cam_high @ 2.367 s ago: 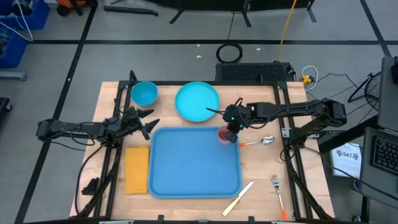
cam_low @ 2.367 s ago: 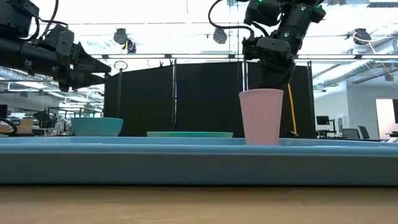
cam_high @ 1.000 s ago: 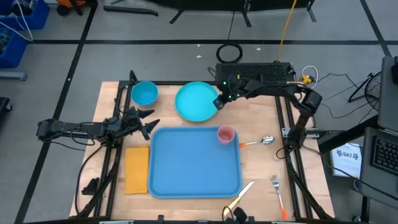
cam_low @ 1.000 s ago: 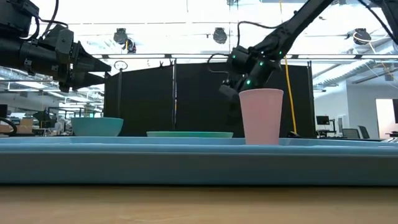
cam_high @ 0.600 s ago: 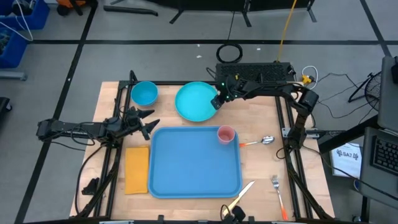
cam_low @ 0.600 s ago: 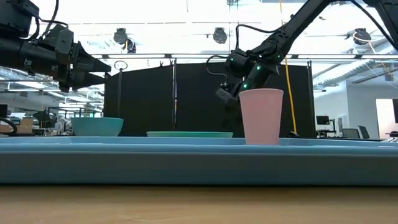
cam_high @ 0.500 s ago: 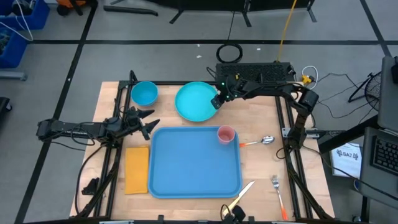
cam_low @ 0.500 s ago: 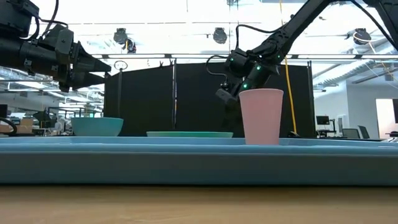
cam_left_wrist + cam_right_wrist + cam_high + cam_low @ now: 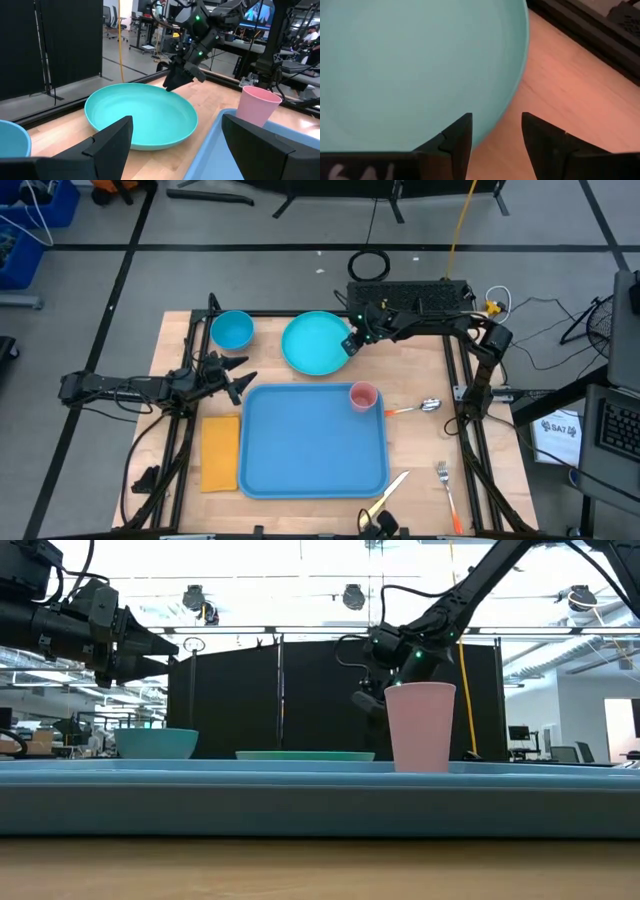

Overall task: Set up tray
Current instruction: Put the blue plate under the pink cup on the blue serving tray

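Observation:
The blue tray (image 9: 300, 450) lies flat in the middle of the table. A pink cup (image 9: 363, 396) stands upright in its far right corner. Beyond the tray a round turquoise plate (image 9: 312, 345) rests on the wood. My right gripper (image 9: 349, 344) hangs open over the plate's right rim (image 9: 512, 95), slanting down, with one finger (image 9: 457, 135) over the plate and the other (image 9: 540, 135) over the bare table. My left gripper (image 9: 240, 380) waits open and level at the table's left side, above the tray's far left corner.
A blue bowl (image 9: 231, 330) stands at the far left. An orange-yellow napkin (image 9: 220, 452) lies left of the tray. To the tray's right lie a spoon (image 9: 420, 406) and a fork (image 9: 447, 480), and a knife (image 9: 385, 497) lies at its near right corner. A black box (image 9: 408, 295) sits beyond the far edge.
A little over two seconds ago my right gripper stood at the pink cup on the tray. It has since left the cup standing there and gone toward the far edge, to the plate's right rim. It has stayed there over the last second.

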